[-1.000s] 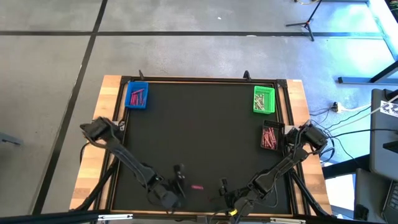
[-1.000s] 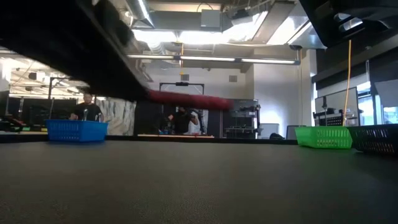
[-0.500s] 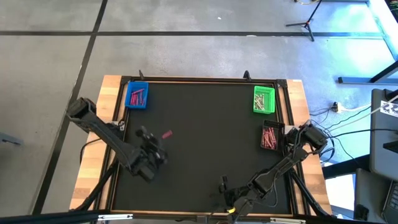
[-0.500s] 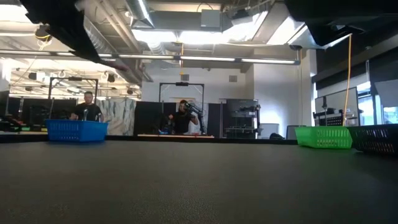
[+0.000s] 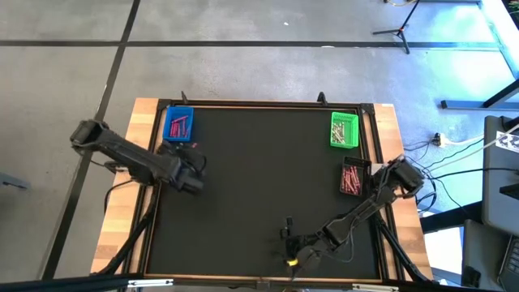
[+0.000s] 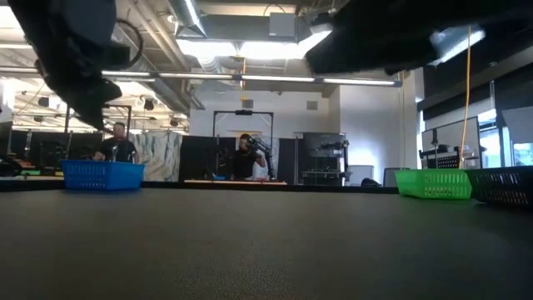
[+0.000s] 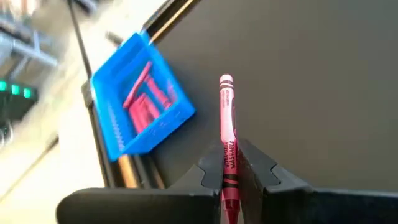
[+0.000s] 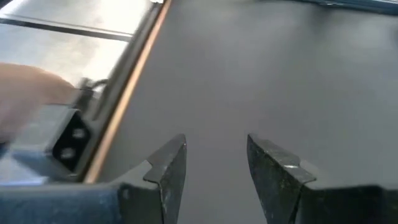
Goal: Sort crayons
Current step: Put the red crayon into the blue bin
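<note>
One red crayon (image 7: 227, 149) is pinched between the closed fingers of the left gripper (image 7: 231, 163), which hangs above the black mat (image 5: 259, 186) just beside the blue tray (image 5: 178, 124); more red crayons lie inside that tray. Well apart from the blue tray, near the mat's front edge, the right gripper (image 8: 214, 165) hovers with its fingers spread and nothing between them

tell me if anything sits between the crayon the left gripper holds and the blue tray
Nothing visible does. The left gripper grips a red crayon just short of the blue tray; only bare black mat lies between them.
</note>
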You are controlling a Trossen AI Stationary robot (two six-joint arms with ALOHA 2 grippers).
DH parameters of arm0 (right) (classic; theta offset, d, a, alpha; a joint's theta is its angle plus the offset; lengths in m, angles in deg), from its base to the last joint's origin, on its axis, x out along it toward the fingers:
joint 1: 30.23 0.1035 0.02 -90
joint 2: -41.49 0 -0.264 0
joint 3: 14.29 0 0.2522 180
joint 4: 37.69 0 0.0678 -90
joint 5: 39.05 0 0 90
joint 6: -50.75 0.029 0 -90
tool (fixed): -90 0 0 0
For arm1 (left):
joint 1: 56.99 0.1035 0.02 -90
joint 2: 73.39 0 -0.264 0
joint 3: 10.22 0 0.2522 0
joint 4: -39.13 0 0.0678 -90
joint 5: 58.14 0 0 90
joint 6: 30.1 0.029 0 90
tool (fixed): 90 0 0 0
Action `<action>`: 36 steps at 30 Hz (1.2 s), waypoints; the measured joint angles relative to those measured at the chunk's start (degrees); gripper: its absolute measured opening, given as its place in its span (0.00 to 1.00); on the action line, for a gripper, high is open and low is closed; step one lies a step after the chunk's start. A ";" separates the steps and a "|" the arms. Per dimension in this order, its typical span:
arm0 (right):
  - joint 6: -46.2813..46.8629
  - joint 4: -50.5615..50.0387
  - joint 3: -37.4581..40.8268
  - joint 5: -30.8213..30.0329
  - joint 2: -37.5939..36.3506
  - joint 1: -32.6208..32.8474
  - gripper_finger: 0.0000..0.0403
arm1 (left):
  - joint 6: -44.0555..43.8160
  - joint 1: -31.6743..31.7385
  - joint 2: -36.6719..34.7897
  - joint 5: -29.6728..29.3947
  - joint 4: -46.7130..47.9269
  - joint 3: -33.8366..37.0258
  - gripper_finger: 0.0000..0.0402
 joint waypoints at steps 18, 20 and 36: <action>-2.79 -2.45 0.02 0.02 -0.02 -13.73 0.42 | 18.49 27.63 -11.81 -0.55 -5.21 4.64 0.03; -2.98 -2.57 0.02 0.01 -0.02 -14.46 0.42 | 21.25 30.57 -11.40 -0.53 -8.36 4.64 0.03; -6.22 -2.97 0.02 0.02 -0.02 -15.28 0.42 | 31.99 47.91 -11.32 -2.22 -17.34 4.64 0.14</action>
